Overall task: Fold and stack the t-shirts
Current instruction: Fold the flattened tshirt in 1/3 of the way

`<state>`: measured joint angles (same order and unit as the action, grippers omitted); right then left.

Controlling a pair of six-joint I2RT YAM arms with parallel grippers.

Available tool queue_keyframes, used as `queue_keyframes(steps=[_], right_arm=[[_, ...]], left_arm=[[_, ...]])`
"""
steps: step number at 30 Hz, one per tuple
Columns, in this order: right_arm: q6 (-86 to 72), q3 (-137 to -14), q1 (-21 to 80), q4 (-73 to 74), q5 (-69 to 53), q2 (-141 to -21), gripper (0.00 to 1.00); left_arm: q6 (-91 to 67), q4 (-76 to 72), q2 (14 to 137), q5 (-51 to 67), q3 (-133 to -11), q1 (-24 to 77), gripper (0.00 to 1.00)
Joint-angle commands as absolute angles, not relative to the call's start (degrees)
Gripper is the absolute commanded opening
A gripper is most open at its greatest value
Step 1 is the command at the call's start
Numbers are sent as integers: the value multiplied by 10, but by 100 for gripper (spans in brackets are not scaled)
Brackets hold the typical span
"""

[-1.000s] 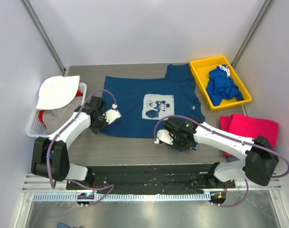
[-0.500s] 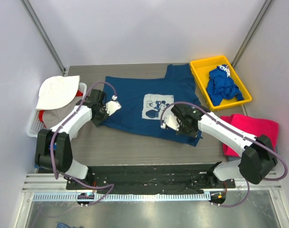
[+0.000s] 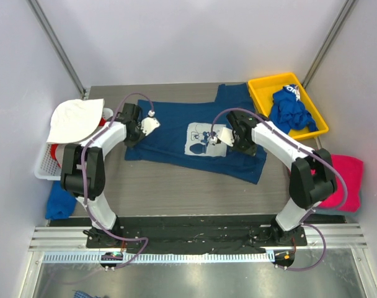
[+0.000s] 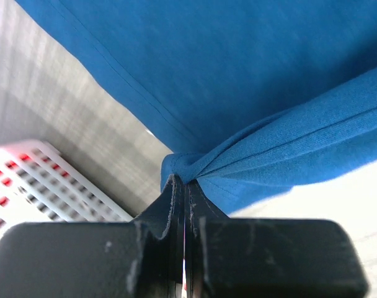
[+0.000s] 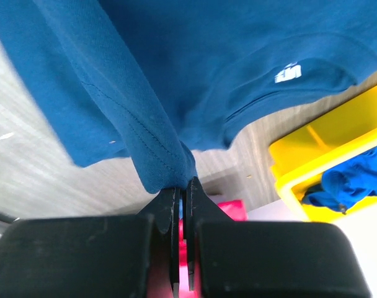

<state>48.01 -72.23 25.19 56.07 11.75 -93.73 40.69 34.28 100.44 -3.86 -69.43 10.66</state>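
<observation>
The navy t-shirt (image 3: 176,133) with the white mouse print lies across the middle of the table, its near part folded back. My left gripper (image 3: 133,138) is shut on the shirt's left edge, which bunches at the tips in the left wrist view (image 4: 195,167). My right gripper (image 3: 243,148) is shut on a fold of the same shirt (image 5: 151,143) near its right side. The magenta-pink t-shirt (image 3: 348,180) lies folded at the right edge. The royal-blue t-shirt (image 3: 289,110) is crumpled in the yellow tray (image 3: 260,87).
A white basket (image 3: 47,166) holding a white cloth (image 3: 74,119) stands at the left edge. A blue cloth (image 3: 58,202) lies below it. The yellow tray (image 5: 312,146) and the pink shirt (image 5: 229,208) sit just beyond my right gripper.
Both grippers have moved away from the near edge toward the back, carrying the navy shirt's near hem with them. The shirt's near part is now folded back.
</observation>
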Motion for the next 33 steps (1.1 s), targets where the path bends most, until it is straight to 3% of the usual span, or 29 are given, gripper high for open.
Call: queue_keyframes(steps=[1,12,33], right_arm=[[506,-786,236,537,131,-976,1],[522,-911,225,544,163,-1071,1],[527,-1034,209,530,229,-1166,1]], left_arm=[[403,326,1041,-53,-750,100,0],[409,343,1071,-50,-766,100,0],[411,338,1080,-71,-833,107,0]])
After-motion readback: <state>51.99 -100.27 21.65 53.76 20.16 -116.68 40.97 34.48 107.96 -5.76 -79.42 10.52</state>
